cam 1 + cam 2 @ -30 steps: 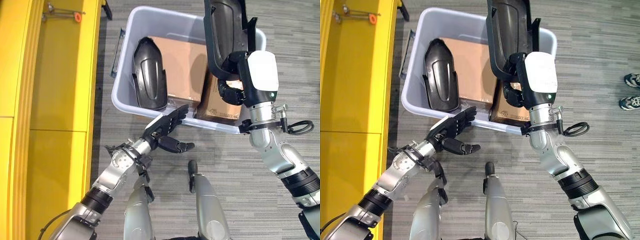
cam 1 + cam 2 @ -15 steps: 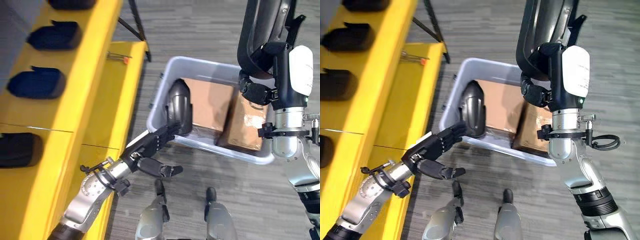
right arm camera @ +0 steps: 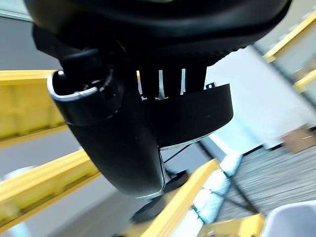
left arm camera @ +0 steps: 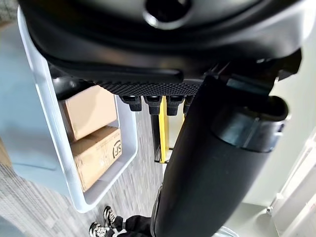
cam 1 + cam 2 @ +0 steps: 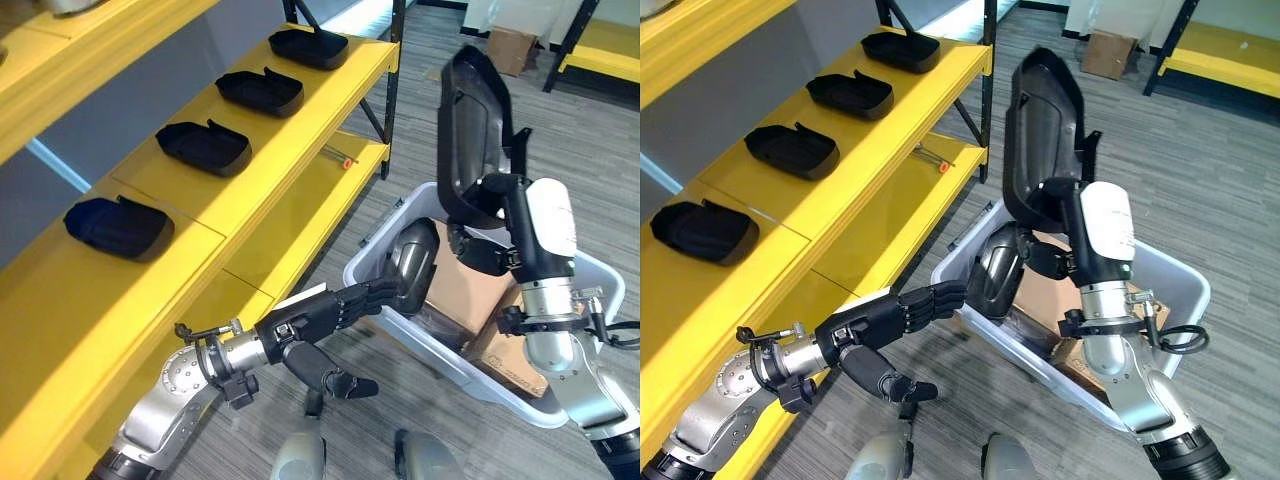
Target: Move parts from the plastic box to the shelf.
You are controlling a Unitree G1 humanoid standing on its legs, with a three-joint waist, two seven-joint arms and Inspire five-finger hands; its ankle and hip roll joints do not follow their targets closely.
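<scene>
Beside the yellow shelf [image 5: 250, 190] (grey striped floor [image 5: 590, 180] below), the right hand [image 5: 478, 248] grips a black part [image 5: 468, 130] above the plastic box [image 5: 590, 290]; left hand [image 5: 310, 325] spread.

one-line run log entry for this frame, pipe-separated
right hand: shut on black part, raised above plastic box | left hand: open, near box rim | second part: in box | shelf: four parts
</scene>
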